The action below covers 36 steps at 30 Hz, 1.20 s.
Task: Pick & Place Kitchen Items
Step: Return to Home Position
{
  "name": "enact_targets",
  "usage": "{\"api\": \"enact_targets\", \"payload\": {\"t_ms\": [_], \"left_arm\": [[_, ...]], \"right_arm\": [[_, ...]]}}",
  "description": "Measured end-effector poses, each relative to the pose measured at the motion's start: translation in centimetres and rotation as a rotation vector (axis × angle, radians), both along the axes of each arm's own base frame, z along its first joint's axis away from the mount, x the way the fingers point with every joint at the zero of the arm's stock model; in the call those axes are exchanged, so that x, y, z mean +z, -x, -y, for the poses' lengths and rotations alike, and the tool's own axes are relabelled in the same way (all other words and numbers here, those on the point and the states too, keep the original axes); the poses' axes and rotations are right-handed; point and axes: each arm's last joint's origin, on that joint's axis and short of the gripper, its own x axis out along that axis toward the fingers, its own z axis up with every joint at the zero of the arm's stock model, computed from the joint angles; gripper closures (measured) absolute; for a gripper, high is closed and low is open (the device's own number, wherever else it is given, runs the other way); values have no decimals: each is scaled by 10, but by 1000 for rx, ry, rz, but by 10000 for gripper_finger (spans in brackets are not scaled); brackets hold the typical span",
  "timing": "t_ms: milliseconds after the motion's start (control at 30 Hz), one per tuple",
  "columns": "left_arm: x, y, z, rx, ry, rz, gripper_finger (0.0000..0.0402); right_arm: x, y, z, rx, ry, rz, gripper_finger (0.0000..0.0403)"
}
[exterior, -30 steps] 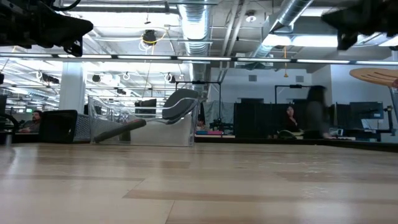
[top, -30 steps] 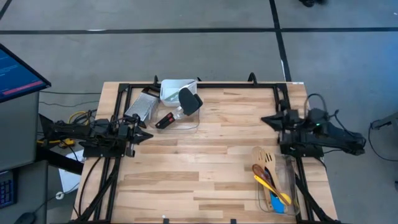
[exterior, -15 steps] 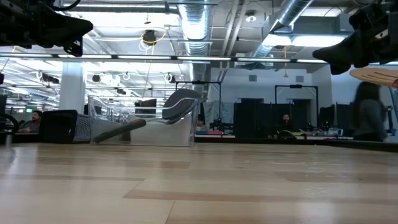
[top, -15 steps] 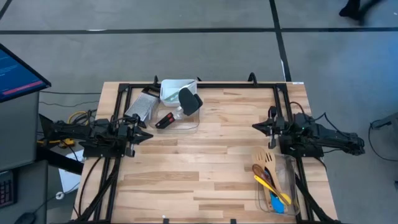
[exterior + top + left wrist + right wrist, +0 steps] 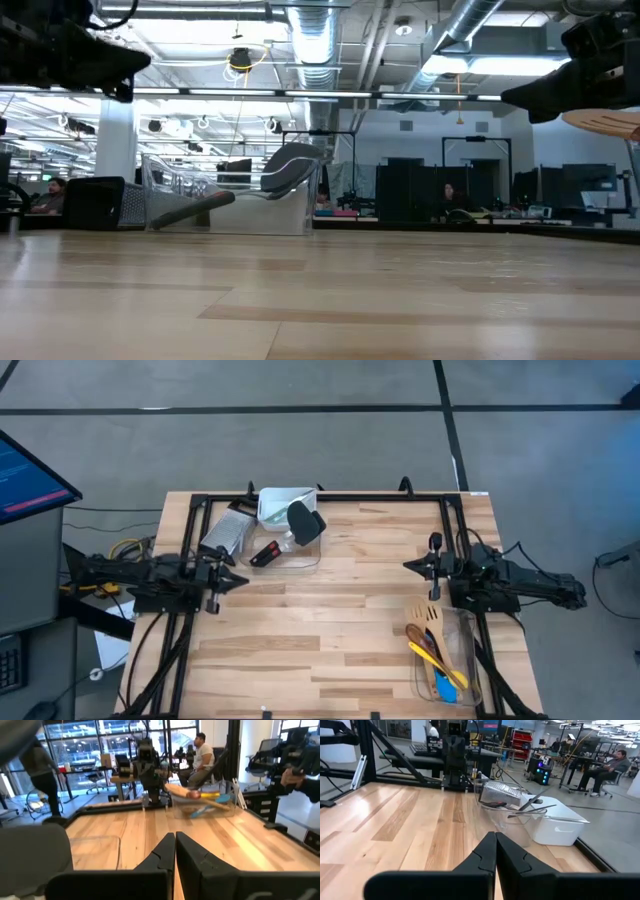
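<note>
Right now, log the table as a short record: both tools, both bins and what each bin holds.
left tool: shut, empty, raised at the left side
right tool: shut, empty, raised at the right side
near right bin: wooden, yellow and blue utensils
far bin: black spatula, red-handled item

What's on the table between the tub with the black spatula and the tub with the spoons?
Nothing: the high view shows bare table between the spatula tub and the spoon tub. Left gripper and right gripper hover at the sides, jaws shut.
</note>
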Motion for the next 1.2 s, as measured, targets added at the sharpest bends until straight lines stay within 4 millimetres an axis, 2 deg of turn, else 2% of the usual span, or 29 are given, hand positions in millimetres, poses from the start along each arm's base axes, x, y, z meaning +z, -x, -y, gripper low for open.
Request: {"api": "enact_targets", "payload": {"t_ms": [233,500,1200], "left_arm": [[-9,-2,0,7,-4,-27,400],[-9,-2,0,9,-12,-25,400],[-8,-2,0,9,-9,-10,400]], "right_arm": [[-2,0,0,-1,-3,-16,403],[-8,1,2,-70,-147,-72,403],[-8,1,2,-67,-149,-74,403]]}}
